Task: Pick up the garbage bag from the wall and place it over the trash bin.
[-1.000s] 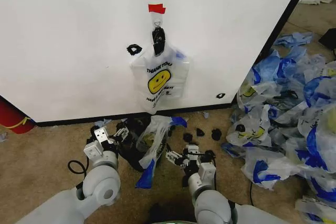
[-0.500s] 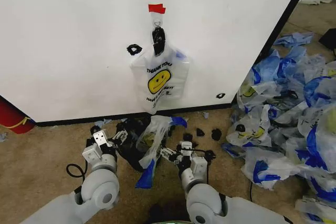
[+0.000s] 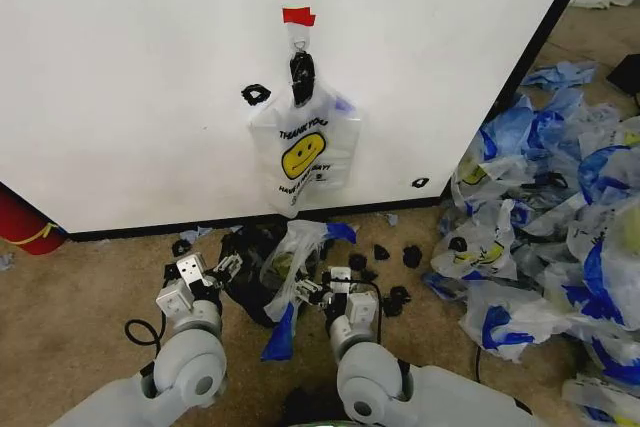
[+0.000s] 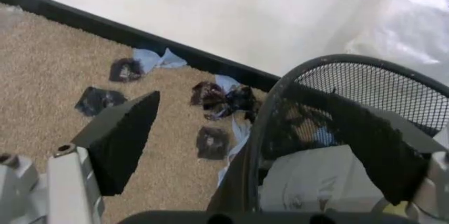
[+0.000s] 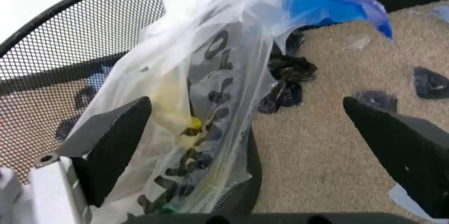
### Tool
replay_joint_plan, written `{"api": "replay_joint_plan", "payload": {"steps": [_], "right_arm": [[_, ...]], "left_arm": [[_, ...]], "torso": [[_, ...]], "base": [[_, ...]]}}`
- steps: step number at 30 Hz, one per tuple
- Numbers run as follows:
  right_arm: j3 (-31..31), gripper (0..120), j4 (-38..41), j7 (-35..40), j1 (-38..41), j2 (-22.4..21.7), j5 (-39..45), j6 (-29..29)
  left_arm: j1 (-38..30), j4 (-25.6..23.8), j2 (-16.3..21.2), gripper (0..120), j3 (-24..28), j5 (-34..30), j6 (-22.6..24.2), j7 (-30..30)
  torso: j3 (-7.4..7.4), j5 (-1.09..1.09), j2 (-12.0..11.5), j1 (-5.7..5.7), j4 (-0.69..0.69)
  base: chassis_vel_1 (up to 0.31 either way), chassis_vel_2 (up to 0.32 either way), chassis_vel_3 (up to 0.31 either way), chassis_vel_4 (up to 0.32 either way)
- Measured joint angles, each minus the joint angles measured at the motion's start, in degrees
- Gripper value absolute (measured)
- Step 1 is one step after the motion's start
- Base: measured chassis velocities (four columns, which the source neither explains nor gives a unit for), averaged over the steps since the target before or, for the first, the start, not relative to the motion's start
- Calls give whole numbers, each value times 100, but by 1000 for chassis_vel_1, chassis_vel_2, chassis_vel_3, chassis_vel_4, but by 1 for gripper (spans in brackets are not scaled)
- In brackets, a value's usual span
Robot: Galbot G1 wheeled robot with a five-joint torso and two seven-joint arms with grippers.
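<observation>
left arm: low, reaching forward and down | left gripper (image 3: 222, 269): jaws wide apart, holding nothing | right arm: low, reaching forward, angled toward the left arm | right gripper (image 3: 312, 289): jaws wide apart, holding nothing | both grippers close together, not touching

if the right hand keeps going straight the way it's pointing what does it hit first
Most likely the garbage bag draped on the trash bin rim; it lies between the open right hand fingers, though depth is unclear.

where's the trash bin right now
The trash bin sits on the carpet at the foot of the wall in the head view, between both end effectors, with a bag draped over its right rim.
</observation>
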Motion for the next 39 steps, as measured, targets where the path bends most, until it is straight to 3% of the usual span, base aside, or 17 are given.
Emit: {"api": "replay_joint_plan", "payload": {"steps": [7,12,18,39], "right_arm": [[-191,92,-122,92,137,108,2,14],[-246,70,-136,101,144,113,-35,39],[-241,53,-149,89,144,81,-42,45],[-193,48,-196,70,32,82,-122,53]], "left_arm": [[-14,53,-22,93,11,47,-19,33],[-42,69,-21,93,23,53,-26,41],[-44,82,-18,93,25,67,-32,52],[-75,126,-35,93,95,158,-34,63]], "torso": [[0,0,0,0,1],[0,0,0,0,0],[0,0,0,0,0],[-1,0,0,0,0]], "base": [[0,0,0,0],[0,0,0,0],[0,0,0,0],[0,0,0,0]]}}
